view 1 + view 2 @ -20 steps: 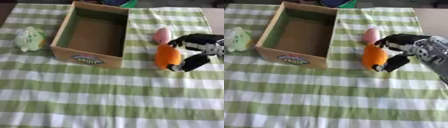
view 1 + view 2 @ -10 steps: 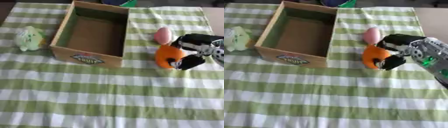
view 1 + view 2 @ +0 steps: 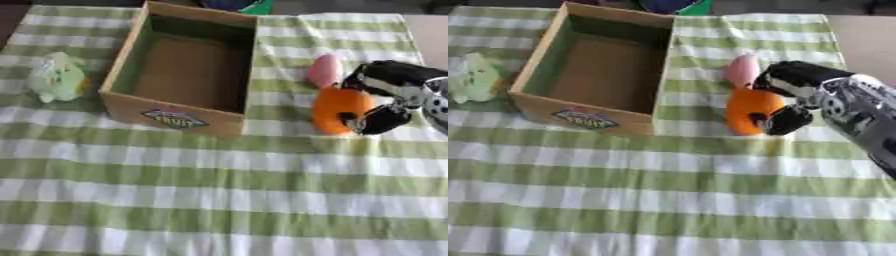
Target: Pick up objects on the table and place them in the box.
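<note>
Your right hand [image 3: 794, 100] comes in from the right edge of the frame and sits at centre right, its fingers and thumb curled round the orange object [image 3: 750, 110] — dark fingers over the top and right side, the thumb tucked under the lower right. The orange object is a rounded, bright piece; whether it rests on the cloth or is just off it, you cannot tell from these views. Touching or just beside its upper edge lies a small pink object [image 3: 325, 70], oval, on the cloth and free of the hand.

To the left of the hand, in the upper centre of the frame, stands the cardboard box [image 3: 166, 112], open at the top with nothing visible inside, a printed label on its near wall. It is near the orange object but apart from it, with a strip of cloth between them.

Further out, at the left edge, a pale green soft-looking object [image 3: 57, 77] lies just beside the box's left wall.

All of it rests on your counter, covered by a green-and-white checked cloth [image 3: 219, 200]. Your left hand does not show.
</note>
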Motion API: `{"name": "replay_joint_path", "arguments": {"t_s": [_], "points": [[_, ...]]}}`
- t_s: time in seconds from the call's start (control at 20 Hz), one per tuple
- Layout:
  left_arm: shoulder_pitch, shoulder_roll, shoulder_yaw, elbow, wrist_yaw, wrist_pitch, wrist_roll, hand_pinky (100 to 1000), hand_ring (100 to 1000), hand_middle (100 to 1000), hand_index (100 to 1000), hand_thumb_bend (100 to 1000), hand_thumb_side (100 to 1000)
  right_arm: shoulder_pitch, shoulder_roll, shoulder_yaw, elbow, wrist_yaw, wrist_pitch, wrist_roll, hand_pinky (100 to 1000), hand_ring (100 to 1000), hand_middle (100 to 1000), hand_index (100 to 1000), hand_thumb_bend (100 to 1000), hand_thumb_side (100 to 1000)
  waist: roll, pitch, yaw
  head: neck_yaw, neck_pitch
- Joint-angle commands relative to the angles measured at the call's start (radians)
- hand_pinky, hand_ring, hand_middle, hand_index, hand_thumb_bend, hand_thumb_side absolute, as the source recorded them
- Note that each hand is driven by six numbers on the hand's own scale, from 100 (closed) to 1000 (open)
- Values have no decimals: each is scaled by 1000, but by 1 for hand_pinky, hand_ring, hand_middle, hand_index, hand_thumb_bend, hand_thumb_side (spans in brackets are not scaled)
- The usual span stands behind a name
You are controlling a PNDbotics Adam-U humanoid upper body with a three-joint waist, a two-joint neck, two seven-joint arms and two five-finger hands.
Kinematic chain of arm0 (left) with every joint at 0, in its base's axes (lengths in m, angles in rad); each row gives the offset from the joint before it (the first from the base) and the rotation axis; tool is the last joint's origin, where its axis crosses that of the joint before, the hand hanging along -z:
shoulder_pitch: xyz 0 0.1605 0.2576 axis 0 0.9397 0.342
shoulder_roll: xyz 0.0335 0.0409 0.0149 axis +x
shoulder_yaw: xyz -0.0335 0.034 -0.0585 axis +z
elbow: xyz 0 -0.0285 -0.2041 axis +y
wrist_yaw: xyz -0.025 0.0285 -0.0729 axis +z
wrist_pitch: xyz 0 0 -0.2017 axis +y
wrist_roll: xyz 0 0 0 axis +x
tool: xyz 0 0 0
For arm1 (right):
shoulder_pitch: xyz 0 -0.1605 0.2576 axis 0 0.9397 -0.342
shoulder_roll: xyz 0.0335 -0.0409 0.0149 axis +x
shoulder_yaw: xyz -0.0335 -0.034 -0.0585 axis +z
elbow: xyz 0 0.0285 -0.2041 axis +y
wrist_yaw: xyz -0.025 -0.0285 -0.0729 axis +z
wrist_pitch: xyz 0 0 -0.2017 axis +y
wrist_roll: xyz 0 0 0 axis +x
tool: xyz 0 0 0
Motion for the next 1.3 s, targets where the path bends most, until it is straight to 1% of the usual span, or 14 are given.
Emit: {"name": "replay_joint_path", "arguments": {"t_s": [0.05,0.15,0.35,0.55,0.75,1.0,1.15,1.3], "points": [[-10,9,3,-20,1,2,-2,699,671,708,783,100,844,-10,-37,-27,-37,-10,-1,-17,677,734,544,651,100,303,0,-26,-5,-1,-11],[-10,10,3,-20,1,2,-2,699,671,708,783,100,845,-3,-49,-42,-72,-19,2,-27,673,729,539,646,100,306,0,-29,-8,-1,-9],[-11,12,4,-20,0,2,-1,700,672,709,782,100,844,1,-72,-77,-145,-38,26,-46,662,710,512,620,100,302,2,-33,-13,-4,-4],[-10,12,3,-20,0,2,-2,700,672,709,782,100,844,-22,-78,-116,-225,-64,49,-61,661,703,504,611,100,299,3,-36,-17,-6,0],[-9,13,1,-20,1,2,-4,700,673,709,782,100,843,-87,-65,-132,-243,-82,54,-68,662,697,494,604,100,294,2,-39,-9,-3,-1],[-8,13,-4,-20,4,2,-9,700,673,710,782,100,842,-201,1,-113,-235,-74,81,-39,667,695,492,606,100,290,-2,-44,9,-13,-1],[-11,12,-8,-20,7,1,-13,700,674,710,782,100,841,-276,67,-95,-195,-53,84,-22,658,692,490,606,100,288,-3,-45,20,-22,-1],[-14,11,-12,-20,10,1,-18,700,674,710,782,100,841,-348,135,-76,-140,-21,76,-17,663,691,489,608,100,285,-5,-44,33,-33,-5]]}}
